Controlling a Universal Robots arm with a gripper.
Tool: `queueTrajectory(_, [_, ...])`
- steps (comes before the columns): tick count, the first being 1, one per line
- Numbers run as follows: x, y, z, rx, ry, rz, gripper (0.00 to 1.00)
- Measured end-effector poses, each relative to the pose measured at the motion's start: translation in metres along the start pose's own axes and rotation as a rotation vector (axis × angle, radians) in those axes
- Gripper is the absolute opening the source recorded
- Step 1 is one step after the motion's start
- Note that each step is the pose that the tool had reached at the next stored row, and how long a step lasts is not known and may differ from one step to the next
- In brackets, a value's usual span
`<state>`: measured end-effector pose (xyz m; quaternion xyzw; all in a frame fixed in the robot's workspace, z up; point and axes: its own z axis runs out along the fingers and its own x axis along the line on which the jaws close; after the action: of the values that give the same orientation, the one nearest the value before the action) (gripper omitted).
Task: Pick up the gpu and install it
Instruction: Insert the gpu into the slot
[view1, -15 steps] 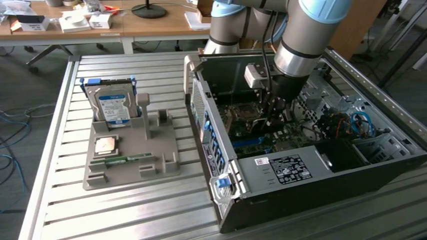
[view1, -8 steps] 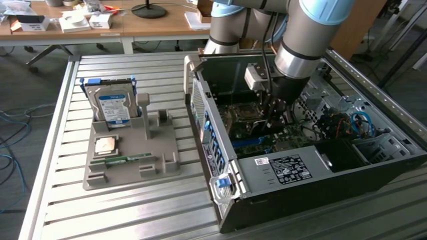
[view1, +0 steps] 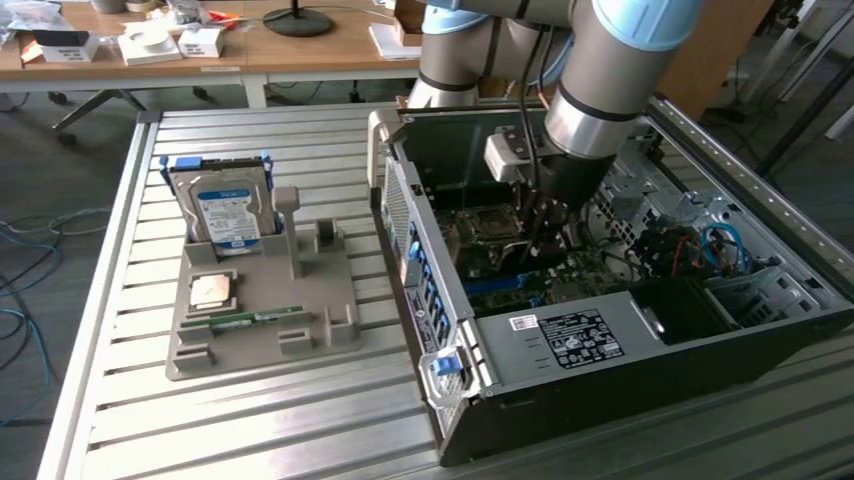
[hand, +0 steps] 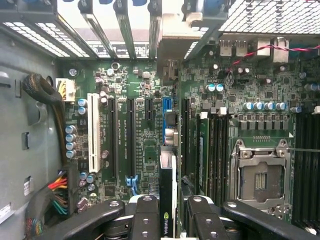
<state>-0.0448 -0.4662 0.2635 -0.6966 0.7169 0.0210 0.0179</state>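
1. The gripper (hand: 172, 202) is closed narrowly on the gpu (hand: 168, 187). Its fingers (hand: 146, 212) pinch the card's flat faces so it stands on edge, likely so the bottom edge can meet a slot.
2. The card hangs over the motherboard (hand: 145, 155), running parallel to the long black slots (hand: 131, 140). The card hides what lies directly beneath it, so I cannot tell whether it touches a slot.
3. To one side lies the processor socket (hand: 260, 177), which looks empty.
4. Farther on, the card's pale bracket (hand: 172, 30) reaches the slot covers (hand: 125, 25) at the back wall of the case, which suits a bracket meant to fit there.
5. In the exterior view the arm (view1: 587, 110) reaches down into the open case (view1: 534, 410), which lies on its side. The card is hard to make out there among dark parts.
6. At the exterior view's left, well apart from the case, a tray (view1: 320, 345) holds the hard drive (view1: 227, 210) and memory stick (view1: 247, 319).
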Motion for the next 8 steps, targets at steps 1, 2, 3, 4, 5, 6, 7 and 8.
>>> queueTrajectory(1, [0.0002,0.0009,0.0,0.0003,0.0,0.0,0.26])
queueTrajectory(2, [0.0003,0.0017,0.0,0.0006,-0.0001,0.0,0.26])
queueTrajectory(3, [0.0003,0.0023,0.0,0.0007,-0.0001,0.0,0.26])
queueTrajectory(4, [0.0003,0.0028,0.0,0.0008,-0.0001,0.0,0.26])
queueTrajectory(5, [0.0004,0.0035,0.0,0.0009,0.0,0.0,0.26])
queueTrajectory(6, [0.0005,0.0042,0.0,0.0009,0.0,0.0,0.26])
queueTrajectory(7, [0.0006,0.0048,0.0,0.001,0.0,0.0,0.26])
queueTrajectory(8, [0.0006,0.0054,0.0,0.001,0.0,0.0,0.26])
